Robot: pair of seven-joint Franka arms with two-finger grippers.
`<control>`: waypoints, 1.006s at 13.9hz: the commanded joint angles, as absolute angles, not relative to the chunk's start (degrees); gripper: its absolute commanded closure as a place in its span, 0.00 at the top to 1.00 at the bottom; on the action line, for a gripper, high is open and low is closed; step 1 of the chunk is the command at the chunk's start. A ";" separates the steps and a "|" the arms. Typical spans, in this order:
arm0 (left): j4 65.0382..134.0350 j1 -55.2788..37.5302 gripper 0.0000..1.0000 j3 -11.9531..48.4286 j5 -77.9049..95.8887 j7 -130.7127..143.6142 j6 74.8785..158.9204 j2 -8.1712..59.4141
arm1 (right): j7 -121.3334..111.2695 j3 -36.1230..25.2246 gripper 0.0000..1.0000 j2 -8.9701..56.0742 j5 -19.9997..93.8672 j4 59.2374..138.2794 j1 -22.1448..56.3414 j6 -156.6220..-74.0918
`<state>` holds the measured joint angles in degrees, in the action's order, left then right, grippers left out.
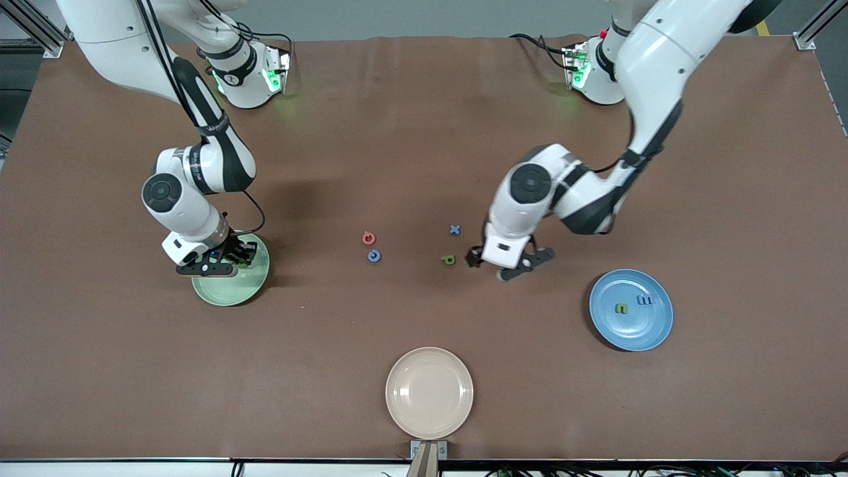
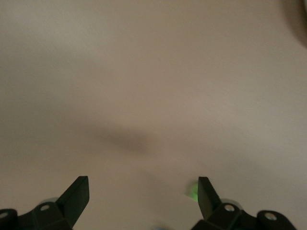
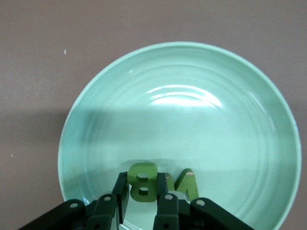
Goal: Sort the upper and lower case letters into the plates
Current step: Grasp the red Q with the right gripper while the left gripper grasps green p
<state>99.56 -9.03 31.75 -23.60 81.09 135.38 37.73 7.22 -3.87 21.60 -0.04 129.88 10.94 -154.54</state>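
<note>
Green letters numbered four: a B point(image 3: 142, 181) pinched in the right gripper point(image 3: 143, 201) over the green plate point(image 1: 248, 288), an N point(image 3: 186, 184) beside it, a p point(image 1: 449, 260) mid-table, an n point(image 1: 621, 308) on the blue plate point(image 1: 652, 331). Left gripper point(image 2: 143, 194) hovered wide at the p's three o'clock.

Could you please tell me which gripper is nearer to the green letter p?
Left. The left gripper hangs just beside the green letter p, jaws open; the right gripper is over the pale green plate.
</note>
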 commanded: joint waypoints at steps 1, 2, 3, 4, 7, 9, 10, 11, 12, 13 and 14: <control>89.15 -15.36 1.00 30.42 -24.00 92.42 133.69 45.25 | 7.38 -2.99 0.12 21.27 -0.79 130.34 10.28 -154.78; 87.29 -17.12 1.00 30.15 -23.82 95.16 132.55 46.74 | 7.47 -2.90 0.39 21.27 -0.62 130.25 10.37 -154.69; 86.32 -18.53 1.00 29.54 -23.73 97.45 131.41 47.71 | 7.47 -2.90 0.90 21.27 -0.53 130.25 10.37 -154.60; 86.22 -19.41 1.00 28.66 -23.64 99.04 131.05 48.07 | 7.56 -2.90 1.00 21.18 -0.44 130.08 10.55 -154.43; 86.05 -21.96 0.92 25.67 -23.73 105.19 130.78 49.04 | 10.61 -2.55 1.00 20.74 -0.18 127.63 11.95 -149.88; 84.91 -23.38 0.83 23.82 -23.03 105.29 130.52 49.92 | 17.89 -1.50 1.00 20.30 -0.18 126.21 14.93 -147.22; 84.82 -24.60 0.81 23.56 -23.11 105.29 130.34 50.36 | 22.71 -0.54 1.00 20.39 -0.18 125.86 16.59 -147.22; 84.12 -25.22 0.80 22.25 -22.94 105.29 129.99 50.62 | 25.55 0.17 1.00 20.48 -0.09 125.42 18.00 -147.22; 83.94 -25.83 0.78 21.71 -22.50 105.29 129.21 50.89 | 27.23 0.70 1.00 20.65 -0.09 125.25 19.84 -147.48; 83.15 -26.01 0.76 21.71 -22.33 105.29 128.94 51.15 | 28.73 0.79 1.00 20.65 0.17 124.55 21.95 -147.48; 82.88 -26.28 0.73 21.62 -22.32 105.29 128.85 51.67 | 30.31 0.79 1.00 20.83 0.26 123.84 24.15 -147.22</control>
